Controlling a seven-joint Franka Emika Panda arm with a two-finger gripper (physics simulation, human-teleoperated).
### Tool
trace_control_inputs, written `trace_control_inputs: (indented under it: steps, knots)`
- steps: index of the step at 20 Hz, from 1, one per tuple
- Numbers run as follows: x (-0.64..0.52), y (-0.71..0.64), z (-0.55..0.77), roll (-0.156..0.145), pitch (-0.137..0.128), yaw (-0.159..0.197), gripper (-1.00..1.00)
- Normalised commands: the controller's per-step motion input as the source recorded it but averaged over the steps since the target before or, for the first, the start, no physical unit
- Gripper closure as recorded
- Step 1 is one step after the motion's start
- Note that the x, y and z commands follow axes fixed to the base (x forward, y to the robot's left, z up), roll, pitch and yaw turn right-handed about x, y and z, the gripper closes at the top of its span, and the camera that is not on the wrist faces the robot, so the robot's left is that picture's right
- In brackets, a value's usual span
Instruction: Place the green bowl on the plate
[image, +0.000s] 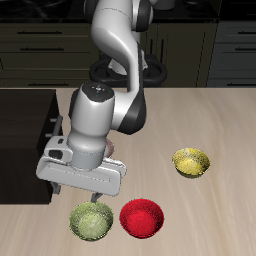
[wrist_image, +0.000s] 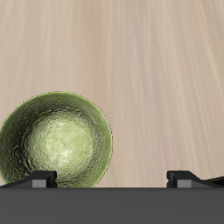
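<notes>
The green bowl (image: 91, 221) is olive and mottled and sits upright near the table's front edge. It also shows in the wrist view (wrist_image: 57, 143). My gripper (image: 97, 197) hangs just above it, a little toward its back rim, and is open and empty. In the wrist view the gripper (wrist_image: 112, 179) has its fingertips (wrist_image: 35, 179) far apart, one of them over the bowl's rim. The plate is hidden. Only a pinkish sliver (image: 112, 148) shows behind my arm, and I cannot tell what it is.
A red bowl (image: 142, 217) sits close beside the green bowl at the front edge. A yellow bowl (image: 191, 161) sits farther back. A dark block (image: 25, 120) covers the table's far side corner beside my arm.
</notes>
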Motion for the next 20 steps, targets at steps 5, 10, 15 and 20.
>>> trace_control_inputs:
  steps: [5,10,15,20]
  knots:
    - [-0.03,-0.09,-0.06,0.012,-0.065,-0.026,-1.0]
    - [-0.03,-0.04,-0.23,-0.027,0.036,0.027,-1.0]
    - [0.0,-0.04,-0.22,0.001,0.062,-0.023,-1.0]
    - [0.06,0.0,-0.19,0.007,0.079,0.009,-1.0]
